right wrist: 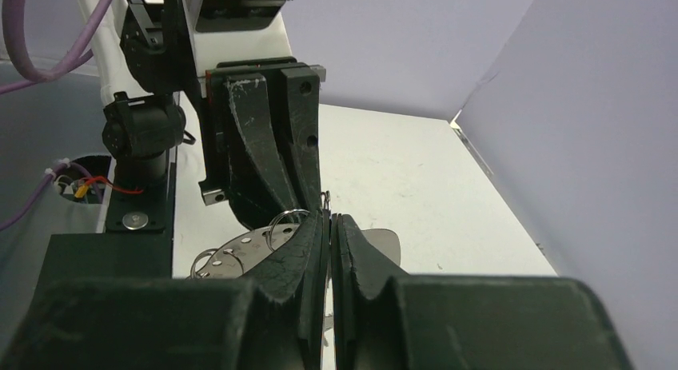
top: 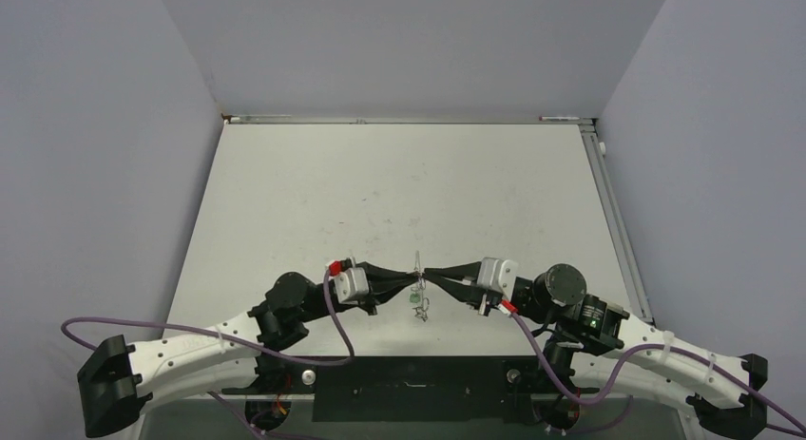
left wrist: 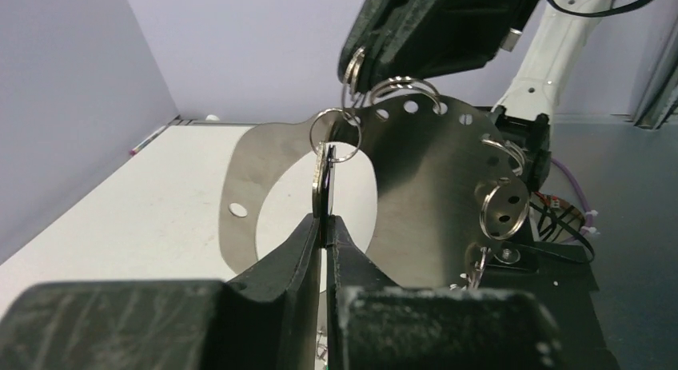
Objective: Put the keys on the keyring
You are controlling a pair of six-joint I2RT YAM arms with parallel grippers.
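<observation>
Both grippers meet tip to tip above the near middle of the table. The keyring (left wrist: 432, 186) looks like a flat silver crescent with holes along its rim and several small split rings through them. Its green tag (top: 415, 294) dangles below the tips. My right gripper (right wrist: 329, 220) is shut on the keyring's upper edge, holding it upright. My left gripper (left wrist: 326, 223) is shut on a thin flat key (left wrist: 323, 186), seen edge-on. A small split ring (left wrist: 336, 135) sits at the key's top, against the keyring. In the top view the key is hidden between the left gripper (top: 410, 275) and right gripper (top: 429, 273).
The white table (top: 399, 183) is boxed in by grey walls at the left, back and right. A metal rail (top: 618, 221) runs along its right edge. A pen (left wrist: 149, 138) lies at the far edge. The black mounting plate (top: 409, 388) carries both arm bases.
</observation>
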